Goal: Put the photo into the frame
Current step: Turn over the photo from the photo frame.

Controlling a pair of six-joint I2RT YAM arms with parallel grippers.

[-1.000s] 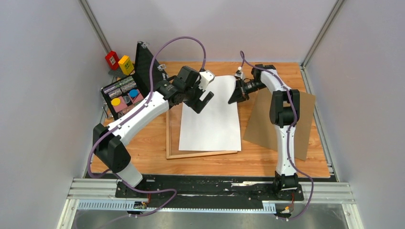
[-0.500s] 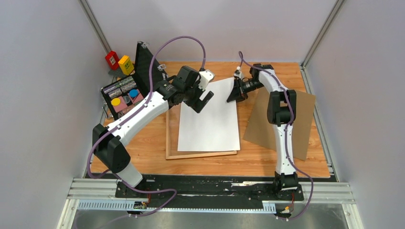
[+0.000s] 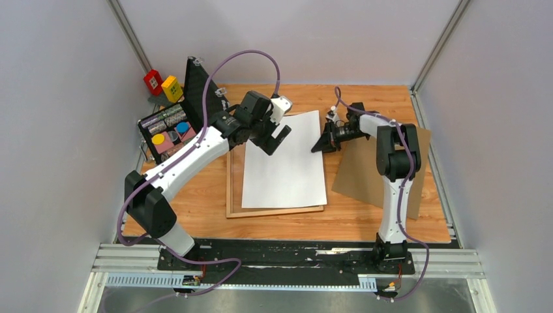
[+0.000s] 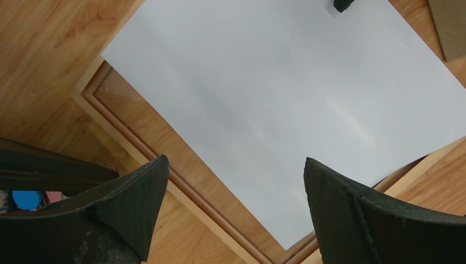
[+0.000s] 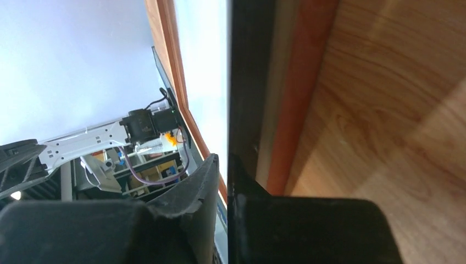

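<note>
The photo (image 3: 285,163) lies white back up over the frame (image 3: 229,189), whose left and near rails show beside it. My right gripper (image 3: 324,142) is shut on the photo's right edge near its far corner. In the right wrist view the fingers (image 5: 192,187) pinch the thin sheet (image 5: 206,66) beside a reddish rail (image 5: 297,82). My left gripper (image 3: 277,140) is open and empty, hovering over the photo's far left part. In the left wrist view it (image 4: 236,160) is above the photo (image 4: 286,93) and the frame's rail (image 4: 181,187).
A plain brown backing board (image 3: 365,176) lies right of the frame, under the right arm. A black case (image 3: 166,127) with coloured items stands open at the far left. Red (image 3: 153,81) and yellow (image 3: 172,88) blocks sit behind it.
My right gripper has moved toward me and lower with the photo's far right corner. The sheet now lies flatter and slightly further left. The left arm has barely moved.
</note>
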